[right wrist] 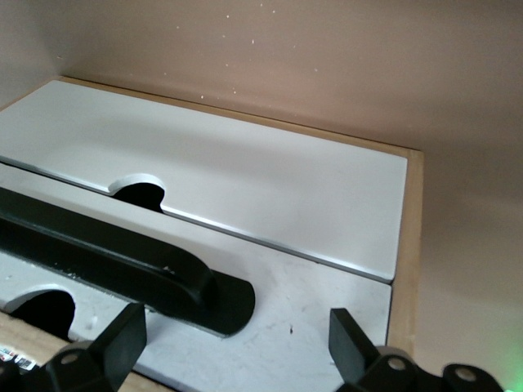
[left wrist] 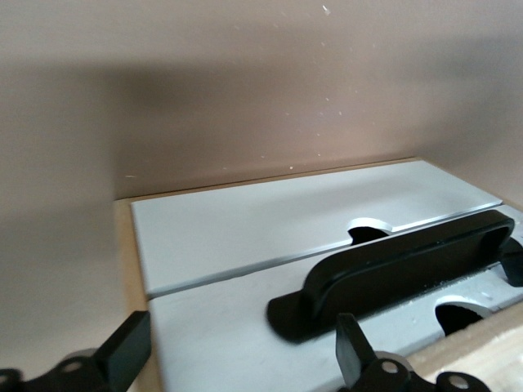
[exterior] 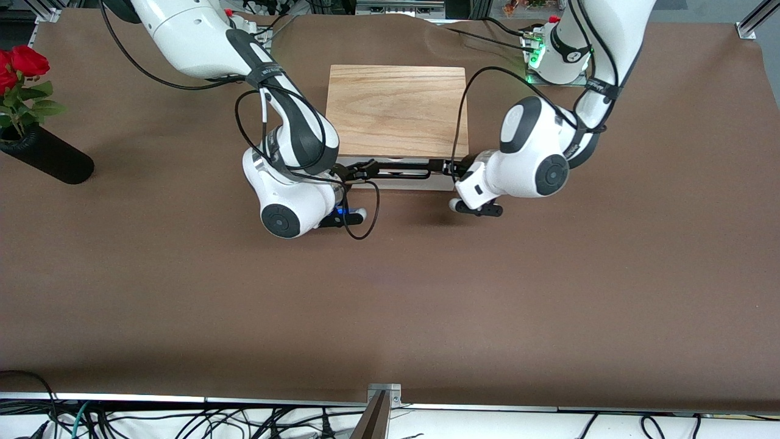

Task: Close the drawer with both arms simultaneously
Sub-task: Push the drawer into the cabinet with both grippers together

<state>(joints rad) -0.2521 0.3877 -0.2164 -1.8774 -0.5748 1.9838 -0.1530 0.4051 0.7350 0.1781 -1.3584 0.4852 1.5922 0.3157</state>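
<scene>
The oak-coloured box (exterior: 396, 110) stands in the middle of the table. Its drawer's white front (exterior: 426, 183) with the black bar handle (exterior: 396, 174) faces the front camera and is flush with the box. My right gripper (exterior: 359, 172) is open at the handle's end toward the right arm; in the right wrist view (right wrist: 237, 343) its fingers straddle the white front (right wrist: 327, 286) beside the handle (right wrist: 106, 253). My left gripper (exterior: 448, 166) is open at the handle's other end; the left wrist view (left wrist: 237, 355) shows the front (left wrist: 221, 327) and the handle (left wrist: 400, 269).
A plain white strip without a handle lies below the drawer front (left wrist: 270, 220) (right wrist: 245, 180). A black vase (exterior: 46, 155) with red roses (exterior: 24, 61) stands at the right arm's end of the table. A metal bracket (exterior: 382, 396) sits at the table edge nearest the front camera.
</scene>
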